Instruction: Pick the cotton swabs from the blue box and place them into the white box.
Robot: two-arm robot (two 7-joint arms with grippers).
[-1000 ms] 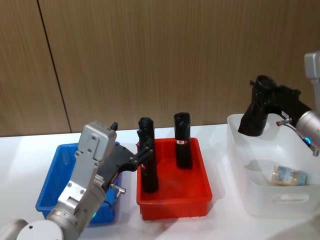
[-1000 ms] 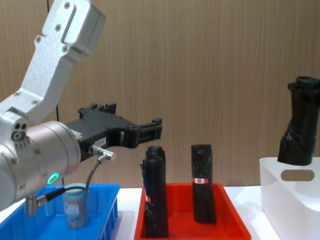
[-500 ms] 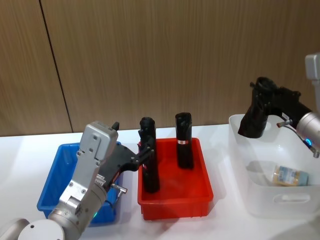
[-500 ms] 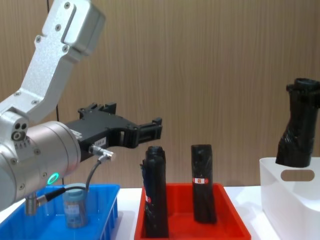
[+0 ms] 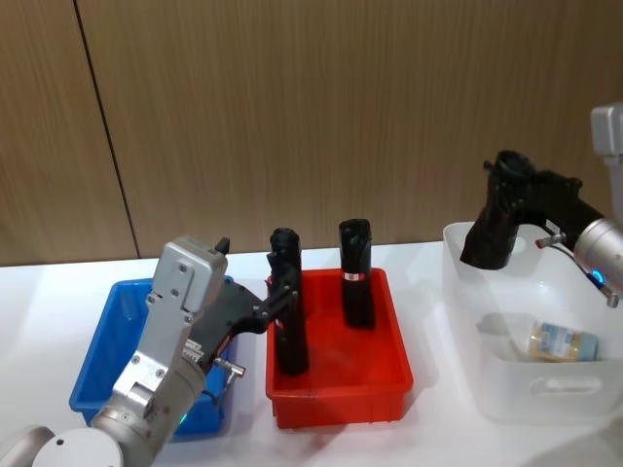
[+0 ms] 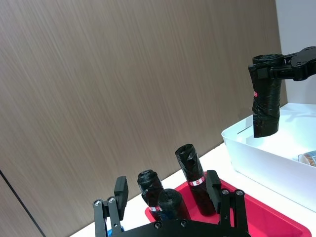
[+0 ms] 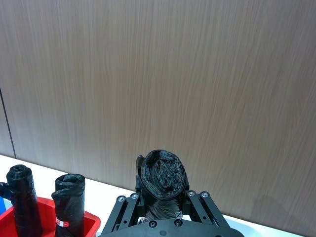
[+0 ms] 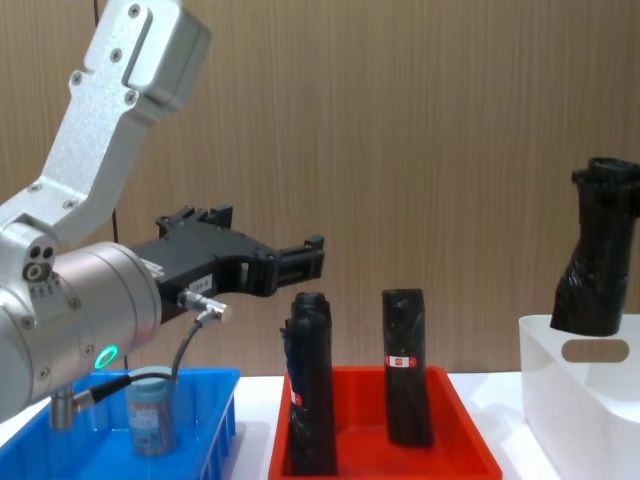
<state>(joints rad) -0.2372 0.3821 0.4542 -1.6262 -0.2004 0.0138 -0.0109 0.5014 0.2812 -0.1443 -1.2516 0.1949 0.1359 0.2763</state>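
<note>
1. The right gripper (image 5: 508, 185) is clamped around the top of a black roll (image 5: 490, 233), holding it tilted in the air over the back-left corner of the white box (image 5: 462, 292). The right wrist view shows the roll's crinkled end (image 7: 163, 177) between the fingers.
2. The left gripper (image 8: 312, 256) hangs empty above the gap between the blue box (image 5: 102, 345) and the red bin (image 5: 336, 394). Its fingers (image 6: 120, 190) sit well apart with nothing between them.
3. 1 cotton swab jar (image 8: 150, 412) stands upright in the blue box, pale lid on top, right behind the left arm's cable (image 8: 185, 350).
4. Another cotton swab jar (image 5: 560, 341) lies on its side on the floor of the white box, over toward the right. Probably the same kind of jar, but it's seen from a way off, so the details are soft.
5. The red bin sits between the 2 boxes with 3 black rolls (image 5: 355, 272) standing upright in it, 2 front-left and 1 further back with a red and white label.
6. It's all on a white table (image 5: 438, 443) in front of a wood-panel wall (image 5: 292, 107).
</note>
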